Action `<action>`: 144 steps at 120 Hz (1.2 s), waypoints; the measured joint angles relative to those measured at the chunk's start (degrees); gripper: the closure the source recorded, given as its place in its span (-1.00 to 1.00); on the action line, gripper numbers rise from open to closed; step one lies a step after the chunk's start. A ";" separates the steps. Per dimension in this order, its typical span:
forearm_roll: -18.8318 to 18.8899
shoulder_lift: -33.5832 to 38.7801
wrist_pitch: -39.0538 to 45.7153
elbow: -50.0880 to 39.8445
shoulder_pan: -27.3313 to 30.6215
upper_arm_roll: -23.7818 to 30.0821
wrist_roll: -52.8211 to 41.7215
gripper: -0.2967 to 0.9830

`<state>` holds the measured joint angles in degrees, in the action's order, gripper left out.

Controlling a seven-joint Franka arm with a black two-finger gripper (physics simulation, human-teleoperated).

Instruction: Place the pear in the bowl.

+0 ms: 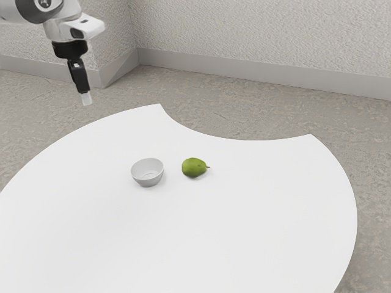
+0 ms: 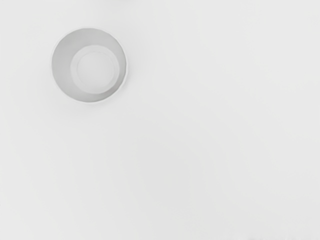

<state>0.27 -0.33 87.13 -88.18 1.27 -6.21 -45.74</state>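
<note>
So in the exterior view the green pear (image 1: 193, 168) sits on the white tabletop (image 1: 189, 244) at the gray bowl's (image 1: 147, 178) 3 o'clock, near but not touching, stem pointing roughly to 3. That view gives you the bowl's outer wall; the wrist view looks down inside it, right to the round flat bottom. Gripper (image 1: 87, 99) hangs in the air at the bowl's 11 o'clock, and honestly I can't tell if it's released or clenched. Edge-wise, a curved notch cuts in at the pear's 1 o'clock, while the roomiest stretch of tabletop runs toward 5 and 6.
</note>
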 joint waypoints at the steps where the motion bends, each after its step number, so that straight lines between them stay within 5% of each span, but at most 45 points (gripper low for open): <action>1: 0.00 -0.02 0.01 0.00 0.02 -0.01 -0.09 -0.54; 44: -0.30 -2.48 0.26 2.18 0.04 0.04 -3.06 -0.54; 76: -1.47 -29.36 0.67 30.41 -5.64 0.45 -8.30 -0.53; 102: -8.80 -43.17 9.27 34.15 -5.19 0.04 -14.03 -0.53; 144: -17.02 -54.15 21.54 34.41 -4.94 -0.87 -21.60 -0.53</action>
<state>-16.76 -54.48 108.67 -53.77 -3.67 -7.08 -67.34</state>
